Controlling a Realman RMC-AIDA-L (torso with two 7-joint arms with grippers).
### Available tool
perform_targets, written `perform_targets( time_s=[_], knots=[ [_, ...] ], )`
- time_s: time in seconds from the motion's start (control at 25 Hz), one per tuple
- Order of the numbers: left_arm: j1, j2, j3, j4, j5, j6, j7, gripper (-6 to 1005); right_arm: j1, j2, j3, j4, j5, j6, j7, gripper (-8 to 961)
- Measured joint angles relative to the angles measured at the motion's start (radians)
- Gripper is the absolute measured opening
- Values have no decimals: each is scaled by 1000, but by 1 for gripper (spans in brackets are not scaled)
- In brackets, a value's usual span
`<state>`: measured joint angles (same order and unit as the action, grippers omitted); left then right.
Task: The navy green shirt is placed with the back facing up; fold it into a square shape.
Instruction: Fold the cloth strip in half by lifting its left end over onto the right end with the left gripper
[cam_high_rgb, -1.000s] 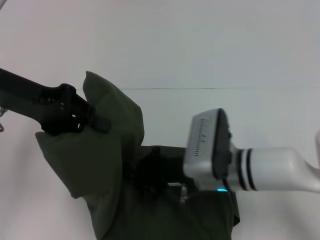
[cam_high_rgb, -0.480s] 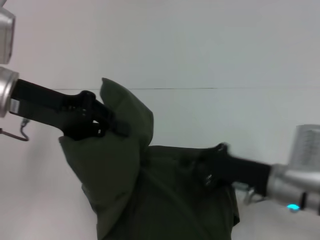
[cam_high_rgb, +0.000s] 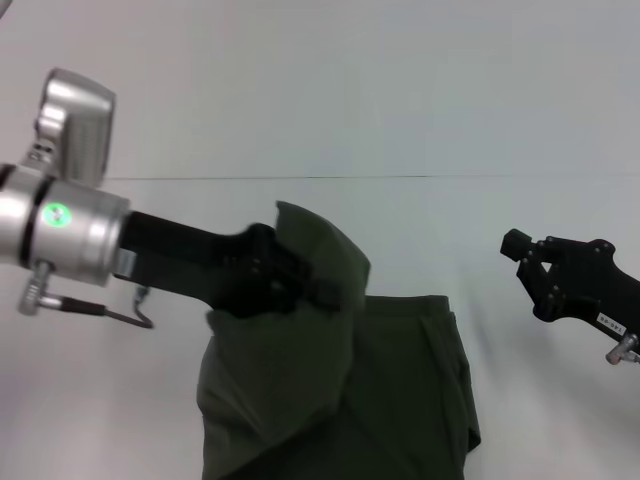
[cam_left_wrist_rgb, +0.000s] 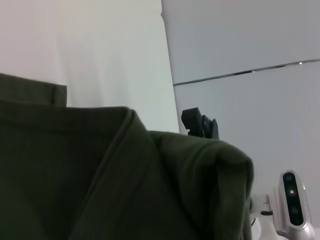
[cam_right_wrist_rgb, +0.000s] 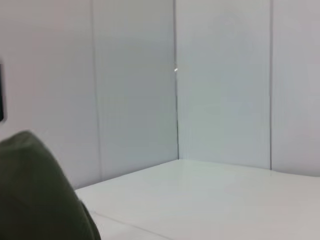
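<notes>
The navy green shirt (cam_high_rgb: 400, 400) lies on the white table (cam_high_rgb: 520, 420), plain side up, with its left part raised into a hanging fold (cam_high_rgb: 310, 240). My left gripper (cam_high_rgb: 325, 292) is shut on that fold and holds it above the flat part. In the left wrist view the shirt (cam_left_wrist_rgb: 100, 175) fills the lower half, folded over on itself. My right gripper (cam_high_rgb: 528, 255) hovers to the right of the shirt, clear of the cloth, open and empty. It also shows as a small black block, the right gripper (cam_left_wrist_rgb: 199, 124), beyond the fold. A corner of the shirt (cam_right_wrist_rgb: 35, 205) shows in the right wrist view.
A white table (cam_right_wrist_rgb: 210, 200) runs back to a pale panelled wall (cam_high_rgb: 350, 80). A silver housing of the right arm (cam_left_wrist_rgb: 292, 202) shows beyond the cloth in the left wrist view. Bare tabletop lies right of and behind the shirt.
My left gripper has carried the lifted fold to the right, over the shirt. My right gripper has let go of the cloth and drawn away to the right.
</notes>
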<state>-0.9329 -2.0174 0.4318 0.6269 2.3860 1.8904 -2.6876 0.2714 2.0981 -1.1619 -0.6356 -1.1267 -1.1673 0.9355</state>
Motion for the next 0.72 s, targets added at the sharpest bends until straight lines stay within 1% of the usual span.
perform_targets(
  time_s=[0.08, 0.12, 0.16, 0.2, 0.36, 0.52, 0.64, 0.72],
  knots=[
    [0, -16, 8, -20, 0, -27, 6, 105, 4, 0, 6, 10, 0, -6, -2, 3],
    [0, -16, 8, -20, 0, -27, 6, 105, 5, 0, 7, 12, 0, -8, -2, 7],
    [1, -35, 14, -49, -1, -68, 17, 105, 5, 0, 7, 12, 0, -12, -3, 10],
    [5, -46, 13, -58, -5, -99, 27, 111, 5, 0, 8, 12, 0, -17, -3, 14],
    [25, -65, 23, -68, -23, -161, 45, 137, 0, 0, 13, 12, 0, -37, -3, 28],
    [46, -73, 38, -86, -25, -202, 63, 162, -5, 0, 33, 13, 0, -67, -3, 43],
    [68, -90, 39, -87, -26, -253, 94, 181, -7, 0, 40, 15, 0, -86, -3, 53],
    [80, -98, 39, -87, -32, -279, 110, 193, -7, 0, 40, 16, -1, -94, -3, 60]
  ],
)
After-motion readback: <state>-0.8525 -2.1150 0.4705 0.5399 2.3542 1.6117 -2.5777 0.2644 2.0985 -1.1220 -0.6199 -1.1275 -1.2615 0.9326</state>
